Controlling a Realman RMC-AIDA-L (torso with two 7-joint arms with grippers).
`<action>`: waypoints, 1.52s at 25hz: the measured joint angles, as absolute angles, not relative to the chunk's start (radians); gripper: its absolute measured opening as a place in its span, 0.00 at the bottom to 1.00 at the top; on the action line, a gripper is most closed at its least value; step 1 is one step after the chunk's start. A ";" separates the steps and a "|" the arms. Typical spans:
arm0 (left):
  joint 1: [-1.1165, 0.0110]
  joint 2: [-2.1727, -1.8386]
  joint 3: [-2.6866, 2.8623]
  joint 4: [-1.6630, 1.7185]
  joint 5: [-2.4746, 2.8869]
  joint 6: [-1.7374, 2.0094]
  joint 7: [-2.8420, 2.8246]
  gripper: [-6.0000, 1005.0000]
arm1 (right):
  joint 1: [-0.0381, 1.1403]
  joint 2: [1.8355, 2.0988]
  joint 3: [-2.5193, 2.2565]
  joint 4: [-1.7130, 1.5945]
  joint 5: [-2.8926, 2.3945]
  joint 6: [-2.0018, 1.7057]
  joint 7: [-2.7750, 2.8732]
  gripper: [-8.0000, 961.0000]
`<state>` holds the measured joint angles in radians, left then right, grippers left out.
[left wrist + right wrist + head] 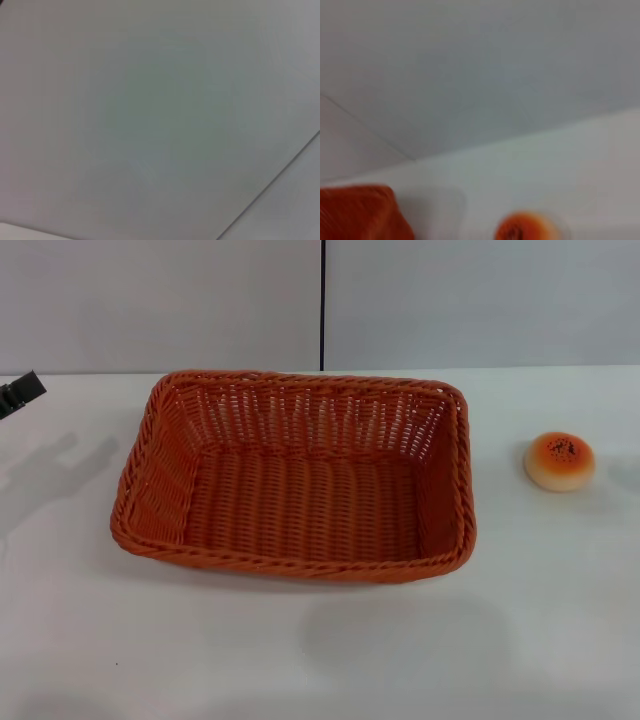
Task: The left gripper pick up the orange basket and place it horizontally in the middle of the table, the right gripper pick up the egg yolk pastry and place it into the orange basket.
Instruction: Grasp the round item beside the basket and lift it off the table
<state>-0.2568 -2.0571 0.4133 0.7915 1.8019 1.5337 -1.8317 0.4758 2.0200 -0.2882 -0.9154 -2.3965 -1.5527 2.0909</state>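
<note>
Orange basket point(300, 480) lying mid-worktop point(320, 660), empty; egg yolk pastry point(559, 461) well apart to its right, likely soft, best gripped gently across its sides; left gripper point(20, 392) at far-left edge, jaw state indiscernible.

My head cam looks fwd and down over the table point(320, 660), whole basket point(300, 480) and pastry point(559, 461) in frame. L wrist cam faces only blank wall. R wrist cam sits low, shares basket corner and pastry w/ head cam.
</note>
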 joint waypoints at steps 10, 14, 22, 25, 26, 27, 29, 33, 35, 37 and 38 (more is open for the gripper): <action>-0.251 -2.057 0.412 0.757 1.801 1.544 -1.776 0.77 | 0.541 1.991 -0.328 -0.904 -2.523 -1.573 2.151 0.43; -0.246 -2.059 0.414 0.751 1.801 1.541 -1.727 0.77 | 0.581 1.978 -0.330 -0.891 -2.604 -1.589 2.180 0.44; -0.233 -2.059 0.407 0.741 1.797 1.540 -1.678 0.77 | 0.616 1.971 -0.399 -0.867 -2.645 -1.556 2.230 0.44; -0.234 -2.060 0.407 0.729 1.795 1.543 -1.662 0.77 | 0.625 1.970 -0.403 -0.842 -2.632 -1.521 2.193 0.44; -0.236 -2.060 0.407 0.716 1.795 1.542 -1.652 0.77 | 0.631 1.968 -0.404 -0.815 -2.616 -1.497 2.163 0.44; -0.236 -2.060 0.407 0.716 1.795 1.542 -1.652 0.77 | 0.631 1.968 -0.404 -0.815 -2.616 -1.497 2.163 0.44; -0.239 -2.060 0.407 0.708 1.794 1.540 -1.645 0.77 | 0.638 1.960 -0.404 -0.773 -2.587 -1.474 2.130 0.44; -0.246 -2.060 0.407 0.695 1.794 1.537 -1.626 0.77 | 0.665 1.939 -0.413 -0.670 -2.554 -1.423 2.088 0.44; -0.250 -2.060 0.407 0.690 1.793 1.536 -1.623 0.77 | 0.680 1.934 -0.432 -0.624 -2.552 -1.386 2.078 0.44; -0.252 -2.060 0.408 0.689 1.793 1.536 -1.622 0.77 | 0.695 1.933 -0.460 -0.587 -2.549 -1.356 2.073 0.44; -0.252 -2.060 0.408 0.689 1.793 1.536 -1.622 0.77 | 0.703 1.934 -0.479 -0.570 -2.549 -1.339 2.073 0.44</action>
<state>-0.2525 -2.0599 0.4085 0.6887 1.7931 1.5356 -1.6218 0.7025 1.9335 -0.4791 -0.5699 -2.5494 -1.3390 2.0734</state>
